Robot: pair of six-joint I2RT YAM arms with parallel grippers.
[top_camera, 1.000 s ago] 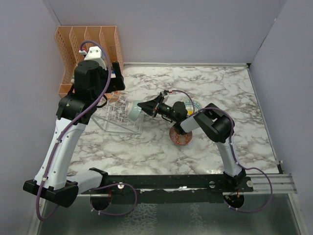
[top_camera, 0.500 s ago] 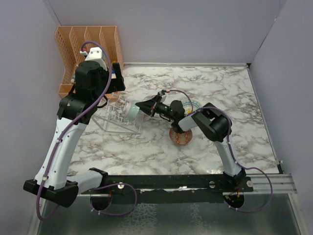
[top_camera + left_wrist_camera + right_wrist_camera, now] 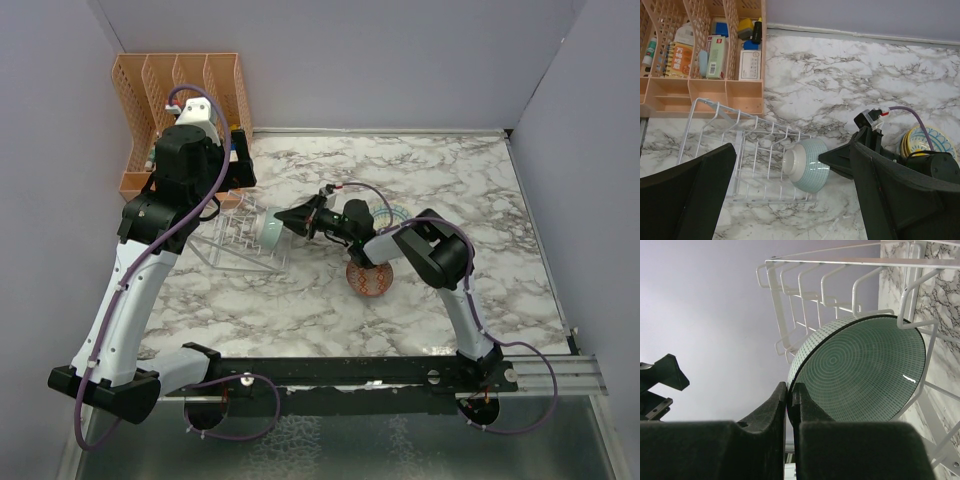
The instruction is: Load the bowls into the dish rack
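Right wrist: my right end effector (image 3: pixel 789 390) is clamped on the green bowl (image 3: pixel 860 370) rim, the bowl on edge among the dish rack (image 3: pixel 840 295) wires.
Left end effector (image 3: pixel 792 150): spread wide, empty.
Remaining: I judge release, then the red bowl (image 3: pixel 368 281) and yellow bowl (image 3: pixel 930 142), mid-frame on the surface (image 3: pixel 480 200).

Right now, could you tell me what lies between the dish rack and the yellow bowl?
The right gripper, gripping the green bowl; the left wrist view shows it.
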